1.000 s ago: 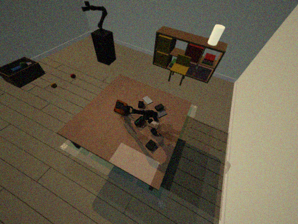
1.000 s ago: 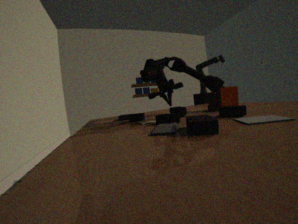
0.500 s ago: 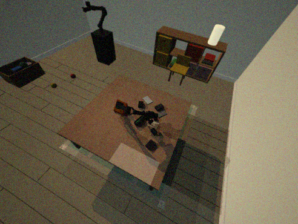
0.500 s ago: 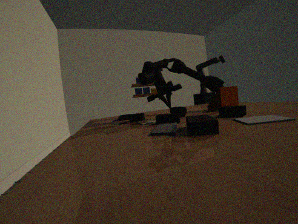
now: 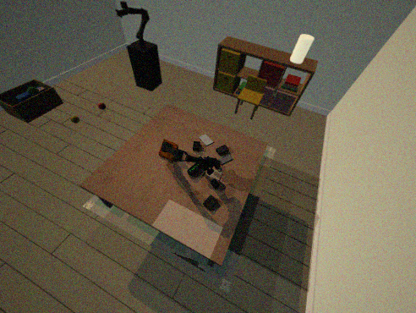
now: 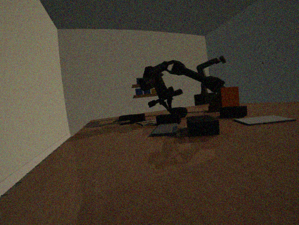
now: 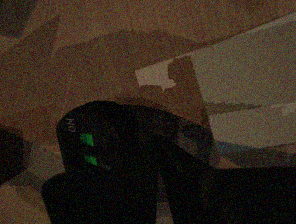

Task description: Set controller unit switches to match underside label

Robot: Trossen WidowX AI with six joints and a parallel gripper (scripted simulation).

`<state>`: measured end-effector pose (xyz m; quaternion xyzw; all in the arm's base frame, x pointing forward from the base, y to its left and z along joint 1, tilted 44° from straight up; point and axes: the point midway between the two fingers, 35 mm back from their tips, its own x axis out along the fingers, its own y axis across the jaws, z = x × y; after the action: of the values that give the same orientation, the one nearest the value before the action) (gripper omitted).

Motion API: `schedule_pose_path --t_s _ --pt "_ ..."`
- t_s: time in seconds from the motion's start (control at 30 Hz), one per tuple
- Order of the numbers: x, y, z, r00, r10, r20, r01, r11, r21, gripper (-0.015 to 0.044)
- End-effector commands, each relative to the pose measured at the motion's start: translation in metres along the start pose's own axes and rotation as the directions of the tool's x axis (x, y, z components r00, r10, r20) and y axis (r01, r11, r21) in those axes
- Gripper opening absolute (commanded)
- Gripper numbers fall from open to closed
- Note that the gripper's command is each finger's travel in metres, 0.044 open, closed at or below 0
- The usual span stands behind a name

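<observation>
The dark grey controller unit (image 5: 194, 172) (image 7: 102, 127) lies on the wooden bench (image 5: 135, 173) near its middle. In the wrist view it has a rounded end, an "ON" mark and two green rocker ends (image 7: 88, 149) showing on its left side; the other switches are hidden in the dark. My gripper (image 7: 157, 140) (image 5: 202, 164) is shut with nothing between the fingers. It hangs low, right over the unit's top, and its dark fingers cover the unit's near part. I cannot tell whether the fingertips touch a switch.
Several dark modules (image 5: 211, 203) (image 5: 222, 150) (image 6: 203, 125) lie around the unit. A white card (image 5: 206, 140), a grey plate (image 5: 227, 159) (image 6: 164, 129) and an orange box (image 5: 168, 149) (image 6: 229, 96) are close by. A pale mat (image 5: 186, 226) lies at the bench's front.
</observation>
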<state>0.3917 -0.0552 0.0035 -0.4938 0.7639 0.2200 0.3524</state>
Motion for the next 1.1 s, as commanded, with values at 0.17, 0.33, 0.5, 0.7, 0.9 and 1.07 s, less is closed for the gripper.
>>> schedule_pose_path --t_s 0.17,0.33,0.5,0.7,0.9,1.07 --pt "0.018 -0.003 0.001 1.000 0.004 -0.008 -0.004 1.000 -0.009 0.0000" --pt "0.022 -0.004 0.001 1.000 0.004 -0.009 -0.004 1.000 -0.009 0.0000" --pt "0.022 -0.003 0.001 1.000 0.004 -0.009 -0.004 1.000 -0.009 0.0000" --pt "0.023 -0.001 0.001 1.000 0.004 -0.009 -0.004 1.000 -0.009 0.0000" --pt "0.024 0.001 0.001 1.000 0.004 -0.009 -0.004 1.000 -0.009 0.0000" --pt "0.024 0.003 0.001 1.000 0.004 -0.009 -0.004 1.000 -0.009 0.0000"
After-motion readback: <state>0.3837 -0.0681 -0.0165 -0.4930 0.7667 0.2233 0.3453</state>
